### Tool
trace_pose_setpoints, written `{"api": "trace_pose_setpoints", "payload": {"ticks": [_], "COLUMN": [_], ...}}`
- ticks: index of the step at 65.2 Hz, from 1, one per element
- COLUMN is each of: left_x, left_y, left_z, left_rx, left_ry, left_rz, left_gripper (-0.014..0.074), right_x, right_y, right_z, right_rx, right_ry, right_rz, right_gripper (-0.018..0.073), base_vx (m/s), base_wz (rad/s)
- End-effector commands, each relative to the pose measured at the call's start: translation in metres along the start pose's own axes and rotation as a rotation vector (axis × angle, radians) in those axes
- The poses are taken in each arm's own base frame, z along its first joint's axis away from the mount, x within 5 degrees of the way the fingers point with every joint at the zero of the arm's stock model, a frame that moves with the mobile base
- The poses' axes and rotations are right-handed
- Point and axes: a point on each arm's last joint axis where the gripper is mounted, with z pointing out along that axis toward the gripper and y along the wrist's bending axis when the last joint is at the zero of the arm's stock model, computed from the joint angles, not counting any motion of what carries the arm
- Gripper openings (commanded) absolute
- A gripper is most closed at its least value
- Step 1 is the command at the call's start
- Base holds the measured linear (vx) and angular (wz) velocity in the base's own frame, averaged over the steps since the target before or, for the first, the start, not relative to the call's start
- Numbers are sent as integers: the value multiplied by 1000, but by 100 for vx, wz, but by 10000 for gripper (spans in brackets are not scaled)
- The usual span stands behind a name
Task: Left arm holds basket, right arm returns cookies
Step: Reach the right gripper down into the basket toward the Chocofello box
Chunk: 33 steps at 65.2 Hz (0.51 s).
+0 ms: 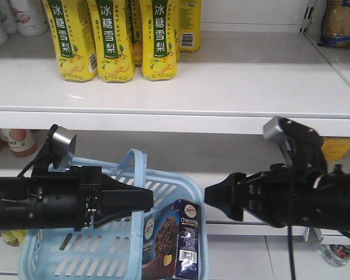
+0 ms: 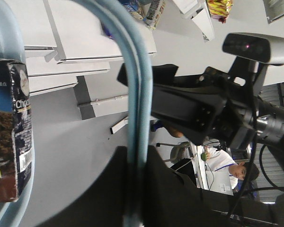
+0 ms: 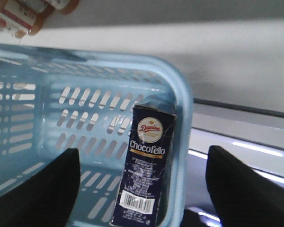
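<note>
You have one light blue basket (image 1: 181, 181); one Chocofello cookie carton (image 1: 184, 239); three front-row yellow pear-drink bottles (image 1: 112, 41); two arms: left arm (image 1: 46, 204), right arm (image 1: 315, 198).

Basket (image 1: 192, 192): light blue plastic, slotted walls.
Cookie carton (image 1: 186, 239): dark navy, brown chocolate-chip cookie print, red oval logo, white lettering, white barcode patch with black bars.
Drink packs (image 1: 114, 41): yellow, dark green label band, white characters, yellow pear print.
Shelf (image 1: 233, 87): white.
Left arm (image 1: 41, 204) and right arm (image 1: 297, 198): black.
Left camera block (image 1: 63, 142) and right camera block (image 1: 274, 128): black.
</note>
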Motion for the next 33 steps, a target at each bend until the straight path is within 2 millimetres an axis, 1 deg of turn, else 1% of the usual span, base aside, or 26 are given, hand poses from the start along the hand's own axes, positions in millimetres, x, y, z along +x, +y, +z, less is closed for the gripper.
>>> {"api": "trace_pose_setpoints", "payload": {"ticks": [1, 7, 13, 33], "left_x": [-6, -6, -6, -6], "left_y": [-27, -27, -27, -27], "left_z": [-5, -5, -5, -5], "left_rx": [156, 156, 156, 156], "left_ry": [-46, -46, -46, -46], "left_rz": [-1, -1, -1, -1], "left_gripper": [-3, -3, -3, -3], "right_x": [-7, -3, 0, 3], "right_y": [12, 15, 16, 14], "right_z": [11, 23, 31, 46], "right_rx": [-59, -85, -106, -132], "right_ry": [-8, 33, 66, 113], "right_rz": [1, -8, -10, -9], "right_gripper": [517, 517, 517, 517], "base_vx": [0, 0, 0, 0], "base_wz": [0, 0, 0, 0]}}
